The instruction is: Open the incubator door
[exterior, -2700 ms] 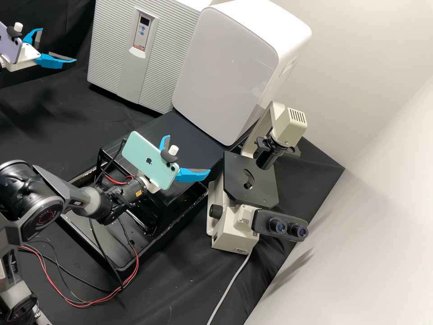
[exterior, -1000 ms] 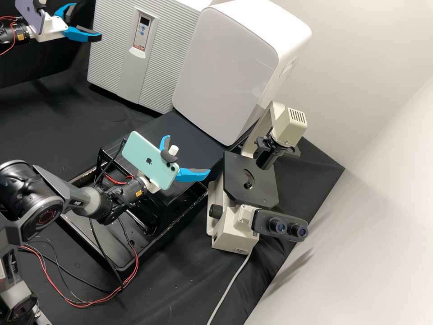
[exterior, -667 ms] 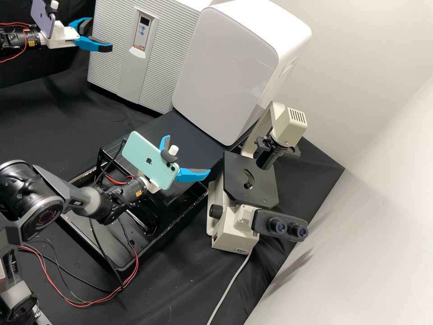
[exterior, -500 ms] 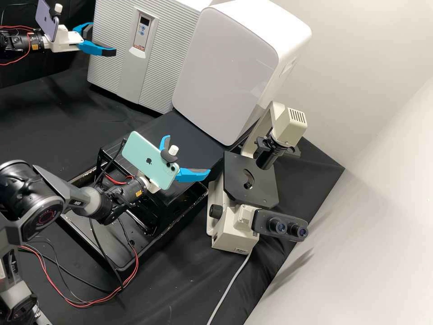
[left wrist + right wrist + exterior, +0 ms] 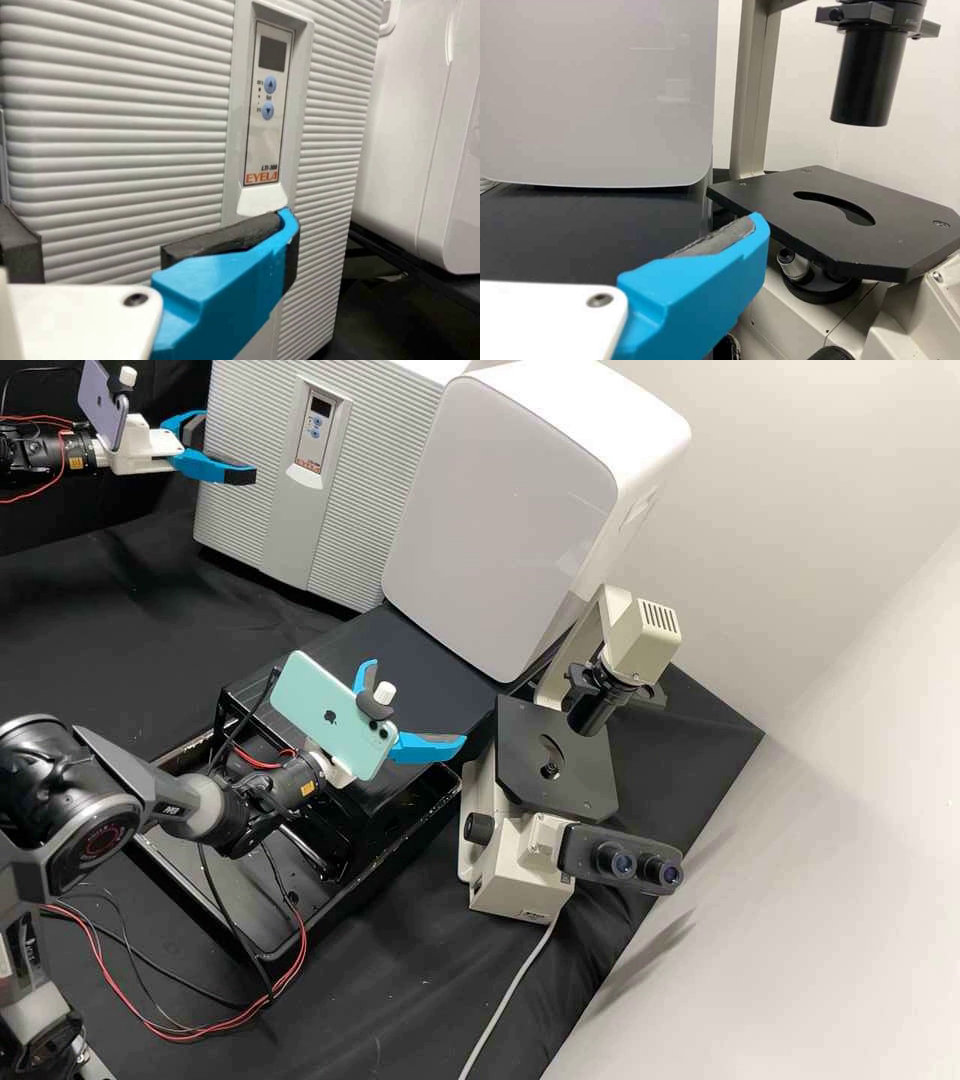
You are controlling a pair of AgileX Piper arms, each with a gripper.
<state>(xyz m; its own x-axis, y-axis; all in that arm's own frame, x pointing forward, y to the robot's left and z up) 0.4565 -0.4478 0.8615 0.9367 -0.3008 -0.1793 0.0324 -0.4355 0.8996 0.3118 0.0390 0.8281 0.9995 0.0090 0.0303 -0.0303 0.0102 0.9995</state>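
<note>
Nearest you, note the microscope (image 5: 525,865), beyond the task's work area. Beside its stage, the right gripper (image 5: 417,701) stands with its fingers spread and nothing pinched between them. Behind it, a black platform (image 5: 410,650) supports the white cabinet (image 5: 500,510); neither appears to be needed here.

Farther off, locate the left gripper (image 5: 228,450) at the free-standing side of the incubator door (image 5: 235,510). Its fingers are spread: one lies across the ridged front, the other near the side edge. You cannot confirm contact from these views.

The door forms the front of the incubator (image 5: 410,370), which stands beside the cabinet. Its control panel (image 5: 267,105) faces you.

Status: the approach appears complete or nearly so; the door appears shut. Remaining: hook or grip the edge, then swing the door out. Verify purchase on the edge before pulling, as a shallow hold could slip.
</note>
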